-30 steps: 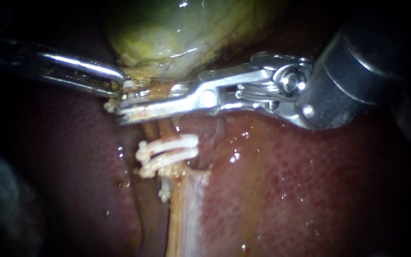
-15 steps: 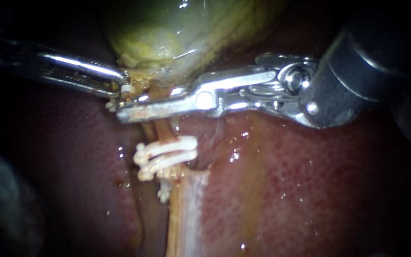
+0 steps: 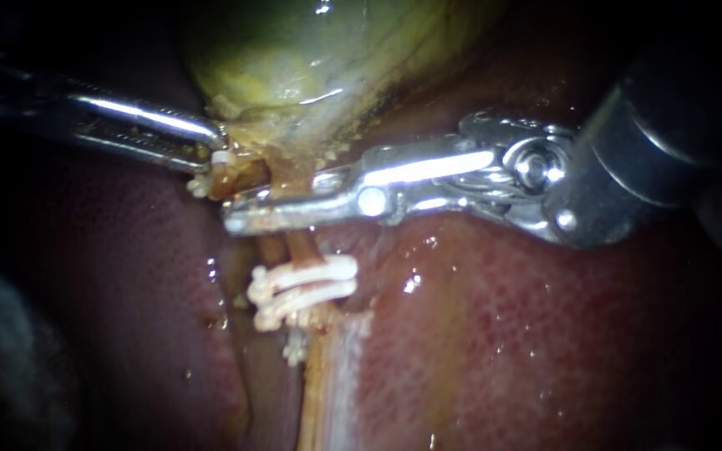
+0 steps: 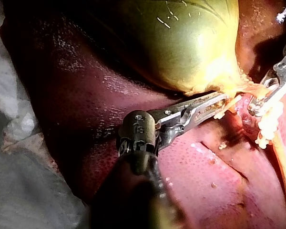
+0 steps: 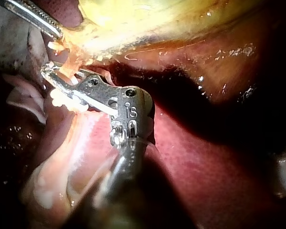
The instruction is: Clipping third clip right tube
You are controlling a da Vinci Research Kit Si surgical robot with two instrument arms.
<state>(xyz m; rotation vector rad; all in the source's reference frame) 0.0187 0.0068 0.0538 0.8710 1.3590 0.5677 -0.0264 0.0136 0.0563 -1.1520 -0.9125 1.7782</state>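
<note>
Tube (image 3: pixel 298 249), pale tan, running from the neck of the gallbladder (image 3: pixel 311 58) down a groove in the liver (image 3: pixel 545 334) until the endoscope view cuts it off. My right instrument (image 3: pixel 244 219) lies across it just under the neck, jaws parted, one on each side of it. The stretch between them can be seen, and I see the tube above and below the metal too. Near the jaws on the side away from the gallbladder, not touching them, two white clips (image 3: pixel 302 282) sit side by side across the tube. A thinner strand (image 3: pixel 266 249) runs just beside the tube; I cannot tell whether it is a second tube. My left instrument (image 3: pixel 211 150) grips the gallbladder at its neck, jaws closed on the yellow tissue. A small white fragment (image 3: pixel 222 157) at their tip is too small to identify. Both shafts fade into darkness at the view's margins. In the right wrist view, pale strands crowd the right instrument's tip and blur its outline.
</note>
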